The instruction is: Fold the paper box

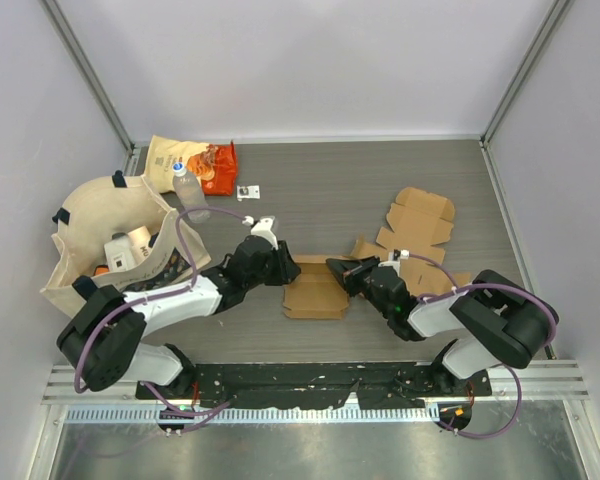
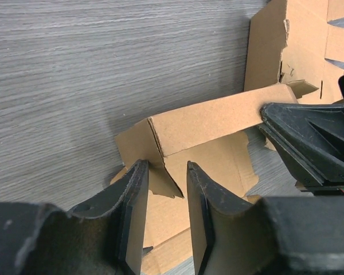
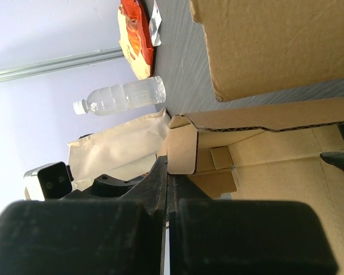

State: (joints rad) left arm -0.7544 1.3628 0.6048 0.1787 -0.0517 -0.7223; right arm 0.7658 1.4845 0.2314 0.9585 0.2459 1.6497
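We look down on a grey wood-grain table (image 1: pixel 380 180) between pale walls. The paper box (image 1: pixel 315 295) lies partly folded between the arms. The left gripper (image 1: pixel 285 270) is at its left edge and the right gripper (image 1: pixel 338 270) at its right, about equally near.

From the left wrist, the fingers (image 2: pixel 132 197) stand partly open, straddling a corner flap without clamping it. The raised wall (image 2: pixel 218 123) runs rightward to the right gripper's tip.

From the right wrist, the fingers (image 3: pixel 159 189) are pressed together and touch the wall's end. We cannot tell whether they pinch it.
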